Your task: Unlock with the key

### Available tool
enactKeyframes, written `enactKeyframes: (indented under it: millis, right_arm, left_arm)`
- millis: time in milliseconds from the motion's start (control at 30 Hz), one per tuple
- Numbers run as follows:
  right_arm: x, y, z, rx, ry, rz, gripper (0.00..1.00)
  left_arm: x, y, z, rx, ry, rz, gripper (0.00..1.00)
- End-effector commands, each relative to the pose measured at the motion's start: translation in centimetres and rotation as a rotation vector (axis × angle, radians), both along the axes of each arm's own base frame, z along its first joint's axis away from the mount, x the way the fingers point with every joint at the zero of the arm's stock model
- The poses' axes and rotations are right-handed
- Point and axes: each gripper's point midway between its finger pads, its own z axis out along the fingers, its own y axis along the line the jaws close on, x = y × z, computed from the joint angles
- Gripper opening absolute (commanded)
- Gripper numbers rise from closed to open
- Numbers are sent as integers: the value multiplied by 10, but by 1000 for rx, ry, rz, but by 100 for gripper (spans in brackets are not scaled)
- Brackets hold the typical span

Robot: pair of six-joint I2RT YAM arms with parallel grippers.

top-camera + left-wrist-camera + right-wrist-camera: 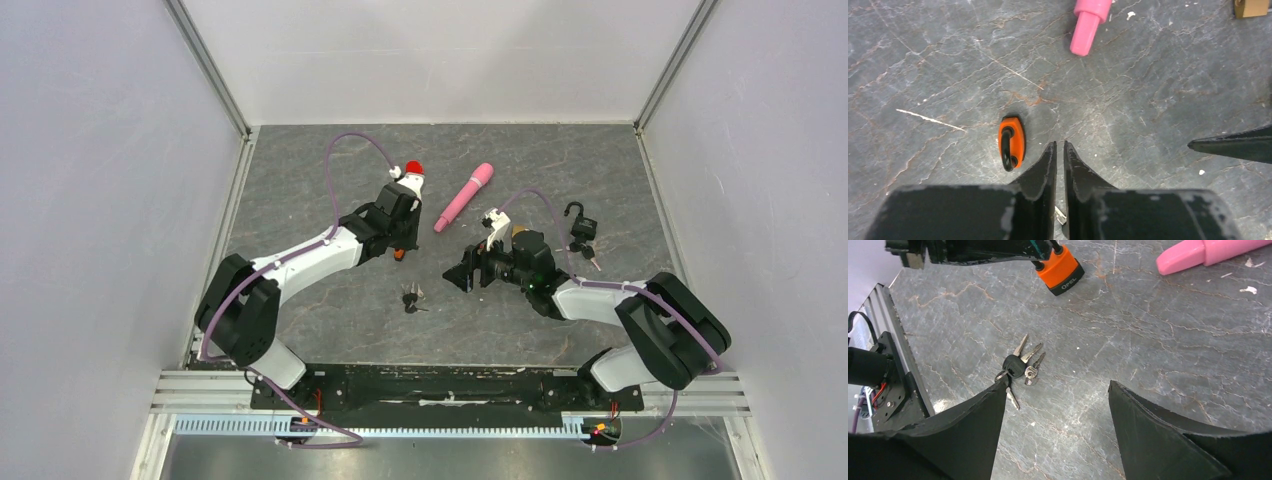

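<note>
Early stage, by my read: no key picked up, nothing in a keyhole, no lock steadied; whole job left. left gripper (1060,146) fingers pressed together with only a hairline between; a pale sliver shows deep in that slit, can't say what. orange padlock (1011,141) stands upright just left of those fingertips, lower centre of left wrist view; not held. key bunch (1020,367) lies loose, centre-left of right wrist view; right gripper (1058,384) hangs to the right of it, jaws wide apart, holding nothing, one finger edge overlapping the ring in that view. To do: grab one key, pin the lock, insert, turn.

Around: pink tube (463,197) upper centre of top view; black padlock (580,225) right of centre, its own keys beside it; brass padlock (1250,6) upper right corner of left wrist view; red-capped piece (411,170) beyond the left arm. Nothing lies between keys and orange padlock; likely snags: keys fanned flat on the table, hard to single one out; can't tell which lock they fit.
</note>
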Motion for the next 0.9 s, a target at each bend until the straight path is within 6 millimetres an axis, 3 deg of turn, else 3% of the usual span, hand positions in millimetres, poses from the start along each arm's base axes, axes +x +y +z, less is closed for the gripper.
enactKeyframes:
  millis: [0,67,133,233,333,867]
  right_arm:
    - [4,11,30,76,-100,51,77]
    - [0,8,30,77,-107,51,77]
    - [-2,5,28,67,-109,51,77]
    - [-4,2,27,56,-116,45,77]
    - [-4,-3,27,43,-127,23,77]
    - [-15,-18,20,29,-120,-9,77]
  left_arm:
    - [15,17,28,1,-111,126,33]
    - [15,25,41,-30,-170,171,60]
    - [16,31,48,-37,-218,184,81]
    - [17,42,42,19,-223,214,88]
    - [19,43,26,37,-186,247,87]
    - [28,34,-48,110,-99,334,54]
